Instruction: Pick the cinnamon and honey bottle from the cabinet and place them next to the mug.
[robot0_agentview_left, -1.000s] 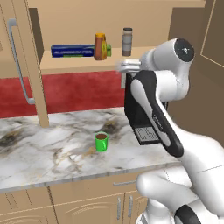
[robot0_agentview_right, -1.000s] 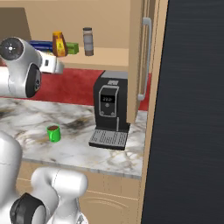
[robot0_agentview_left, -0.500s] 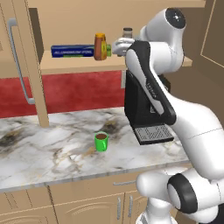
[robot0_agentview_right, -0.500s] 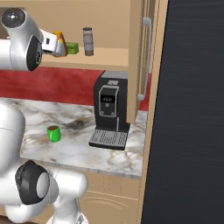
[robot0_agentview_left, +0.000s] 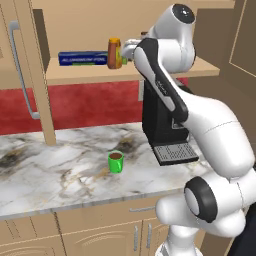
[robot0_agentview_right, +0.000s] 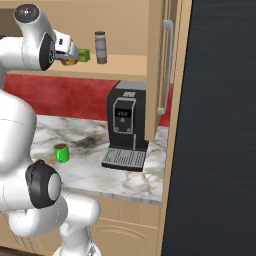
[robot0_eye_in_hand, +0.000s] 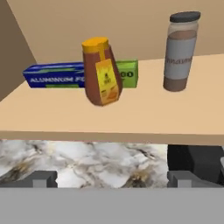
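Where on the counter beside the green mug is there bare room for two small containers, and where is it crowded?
The marble counter lies bare to the left of the small green mug, out toward the tan cabinet door, and in front of it up to the counter edge. To its right the black coffee machine and its drip tray crowd in, leaving a narrower strip.

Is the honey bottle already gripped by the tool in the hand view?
No, the honey bottle stands free on the cabinet shelf, with the open tool short of it.
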